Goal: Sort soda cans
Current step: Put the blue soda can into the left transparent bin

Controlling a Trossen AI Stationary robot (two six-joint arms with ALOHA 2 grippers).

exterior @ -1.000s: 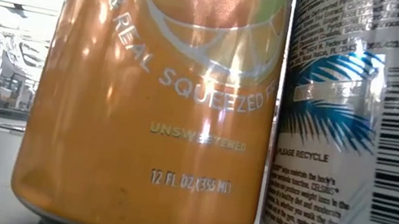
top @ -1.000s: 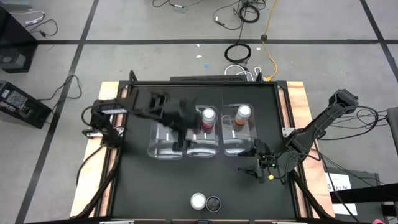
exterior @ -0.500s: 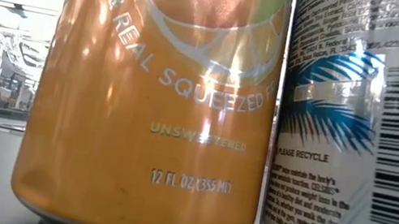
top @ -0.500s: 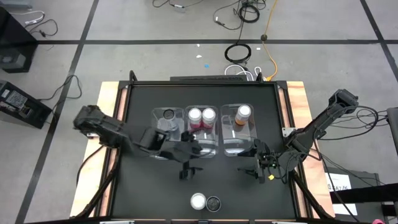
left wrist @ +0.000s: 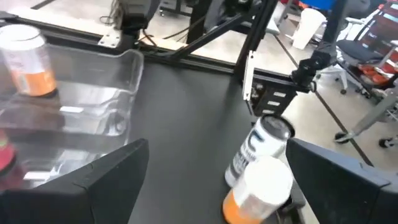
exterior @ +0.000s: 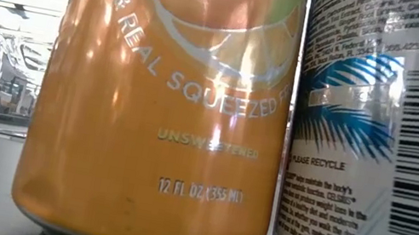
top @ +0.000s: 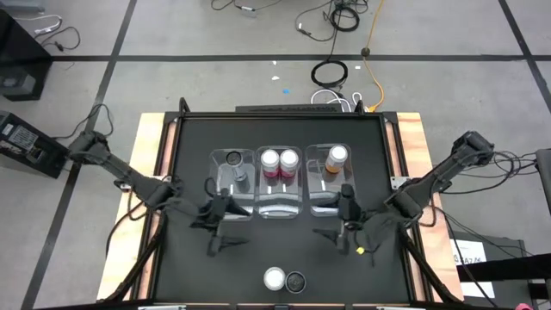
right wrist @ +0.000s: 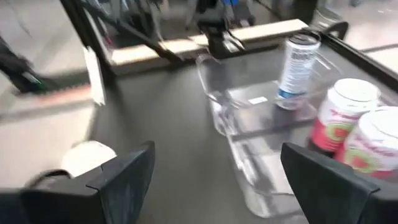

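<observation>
the left hand (top: 217, 234) hangs low over the black bench (top: 189, 275), just in front of the left bin (top: 231, 203), released and grasping nothing; its wrist view shows both dark fingers spread wide with bench and two cans between them. that left bin holds one white can (top: 233, 158) near its back wall. the middle bin (top: 280, 205) holds the two pink-red cans (top: 279, 161), side by side and touching. the right bin (top: 325, 203) holds a single orange can (top: 337, 158), also towards the back. the right hand (top: 343, 229) sits just in front of the right bin, likewise released and empty, fingers well apart in its own wrist view.

two cans are still unsorted: the second orange can (top: 275, 278) and the second white can (top: 295, 281) stand upright and touching at the front edge of the bench, between the two hands and well apart from the bins. in the low view they fill the picture, orange on the left.

by my reading four of six cans are sorted, and the step in hand is reaching for one of the last pair. the left wrist view looks straight at them (left wrist: 260, 180). because they touch, the next grasp calls for fingers closing across the free sides of one can, so the neighbour is not knocked over.
</observation>
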